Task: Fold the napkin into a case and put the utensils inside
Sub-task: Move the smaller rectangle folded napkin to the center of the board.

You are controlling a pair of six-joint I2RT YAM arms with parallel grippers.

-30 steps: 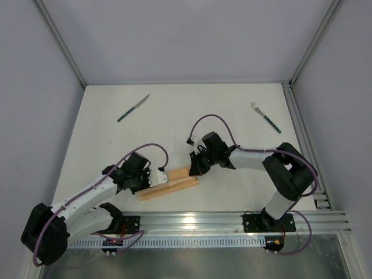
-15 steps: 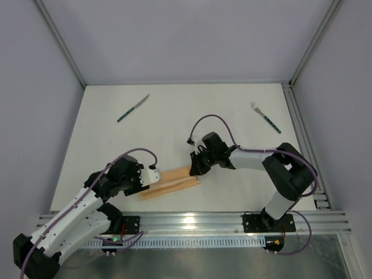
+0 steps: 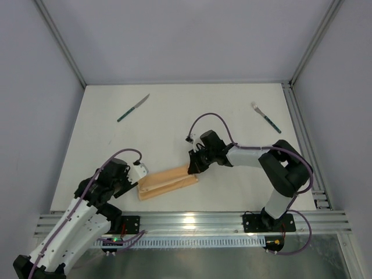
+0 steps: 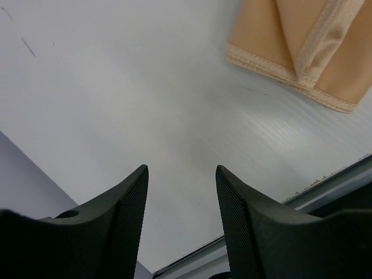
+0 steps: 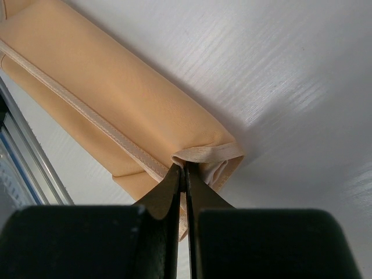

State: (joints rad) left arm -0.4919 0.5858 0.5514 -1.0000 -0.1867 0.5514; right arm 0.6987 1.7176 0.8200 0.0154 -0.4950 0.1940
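Folding seems to be finishing: the right gripper [image 5: 185,167] is pinching the case [image 3: 167,182] by its end, lower centre. The left gripper [image 4: 181,174] is hovering parted, empty. Next is probably fetching the knife [image 3: 133,108], upper left.

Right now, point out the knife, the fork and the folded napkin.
knife [image 3: 133,108], top external view, where the blade meets the handle.
fork [image 3: 266,119], top external view, upper end of the green handle.
folded napkin [image 3: 167,181], top external view, middle of the cloth.
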